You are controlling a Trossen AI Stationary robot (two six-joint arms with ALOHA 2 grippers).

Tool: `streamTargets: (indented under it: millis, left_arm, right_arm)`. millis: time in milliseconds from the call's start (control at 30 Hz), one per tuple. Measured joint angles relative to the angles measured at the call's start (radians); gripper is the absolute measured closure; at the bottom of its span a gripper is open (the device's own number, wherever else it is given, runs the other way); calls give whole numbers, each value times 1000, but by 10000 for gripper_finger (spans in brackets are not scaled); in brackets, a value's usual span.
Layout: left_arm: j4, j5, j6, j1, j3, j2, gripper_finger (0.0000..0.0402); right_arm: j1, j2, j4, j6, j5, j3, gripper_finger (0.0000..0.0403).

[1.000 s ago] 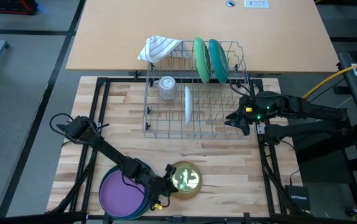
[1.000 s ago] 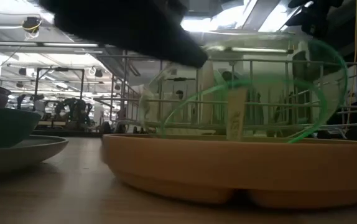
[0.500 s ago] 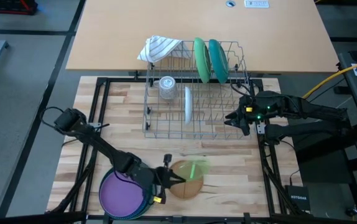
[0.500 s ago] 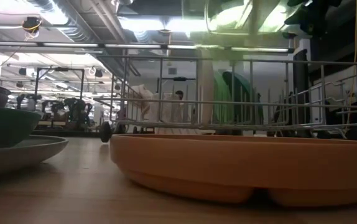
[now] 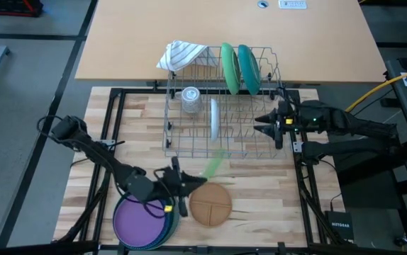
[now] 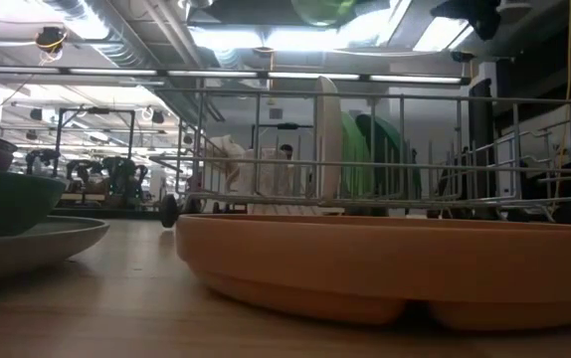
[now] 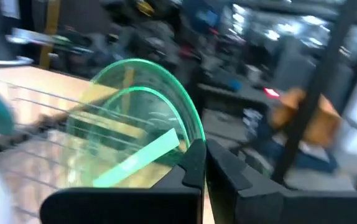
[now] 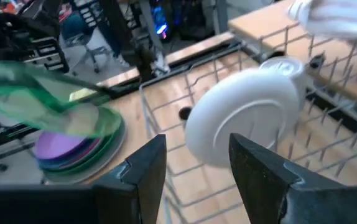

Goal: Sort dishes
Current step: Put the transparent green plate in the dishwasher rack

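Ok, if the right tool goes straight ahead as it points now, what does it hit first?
Probably the upright round white plastic plate in the wire dish rack, directly ahead of the open right tool; depth is uncertain.

- Your butcher-block table [image 5: 147, 120] sits in a black frame.
- Behind it you've got a bare tan desk [image 5: 225, 25].
- Grey floor [image 5: 19, 85] lies off to the side.
- Ceiling strip lights [image 6: 236, 40] glare bright over a cluttered workshop.

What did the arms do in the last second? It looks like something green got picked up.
The left gripper, shut on the clear green plate, lifted it off the tan divided plate and swung it up toward the wire rack. The right gripper edged slightly along the rack, open. The stack with the purple plate and the racked dishes stayed put.
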Motion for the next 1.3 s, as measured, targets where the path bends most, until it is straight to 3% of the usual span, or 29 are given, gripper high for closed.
streamTargets:
  millis: [200, 333, 800, 1300]
  left_arm:
    - [141, -227, 71, 18, 0, -8, 401]
    - [174, -297, 52, 58, 0, -8, 401]
    - [140, -280, -321, 270, -112, -7, 401]
    - [141, -175, -560, 415, -310, -64, 401]
  right_arm:
    - [0, -1, 37, -63, 91, 0, 224]
    - [0, -1, 39, -114, 120, 0, 224]
    - [0, 0, 12, -227, 125, 0, 224]
    - [0, 0, -30, -236, 124, -1, 224]
